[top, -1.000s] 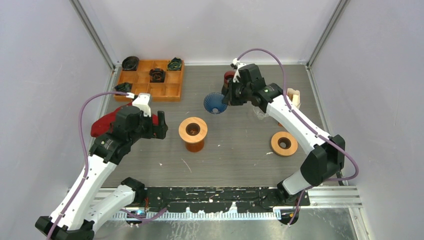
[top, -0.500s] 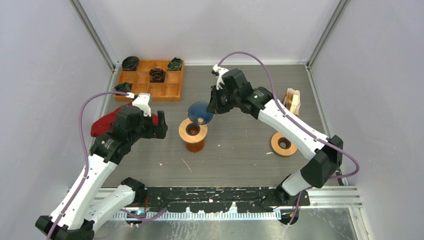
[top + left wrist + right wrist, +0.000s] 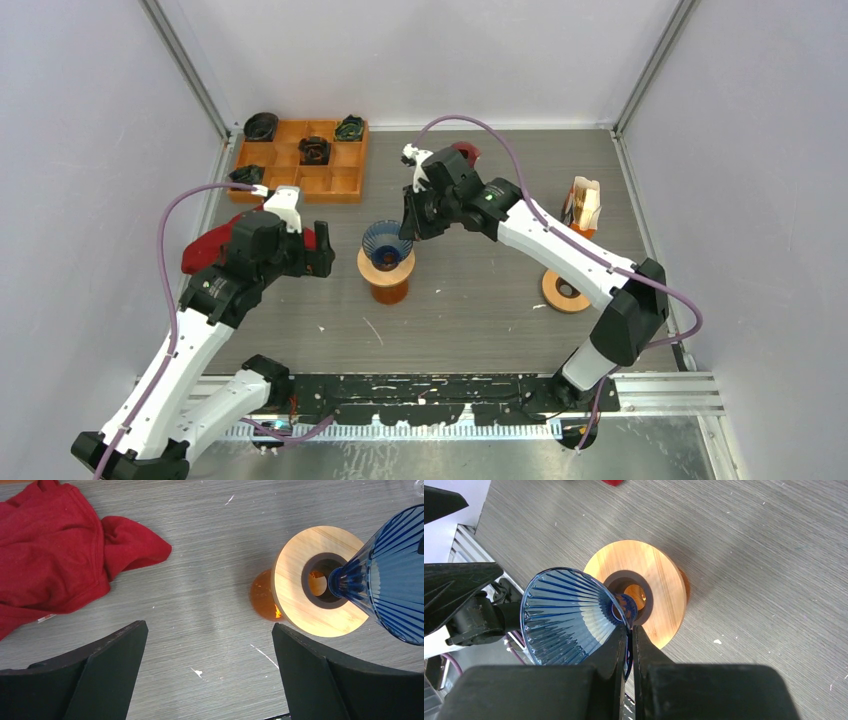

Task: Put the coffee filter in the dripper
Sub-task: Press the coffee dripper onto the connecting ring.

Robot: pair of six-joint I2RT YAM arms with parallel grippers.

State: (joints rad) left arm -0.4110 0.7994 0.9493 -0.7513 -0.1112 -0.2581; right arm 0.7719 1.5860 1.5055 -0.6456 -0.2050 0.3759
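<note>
The right gripper (image 3: 629,632) clamps a ribbed, translucent blue cone dripper (image 3: 566,615), tilted over a wooden ring (image 3: 664,592) at centre frame. The left gripper (image 3: 207,660) gapes wide near crumpled red cloth (image 3: 50,555).

The grey wood-grain table (image 3: 480,300) is seen whole from a fixed camera set high above and behind the arm bases, tilted down toward the far wall. The left wrist view is taken from fairly close, almost straight down onto the tabletop, with a crumpled red cloth (image 3: 50,565) at its left edge. The right wrist view is taken from nearer still, angled steeply down. The round wooden stand with a dark central hole (image 3: 295,605) and the blue ribbed cone-shaped dripper (image 3: 566,615) are shared by all three views.
</note>
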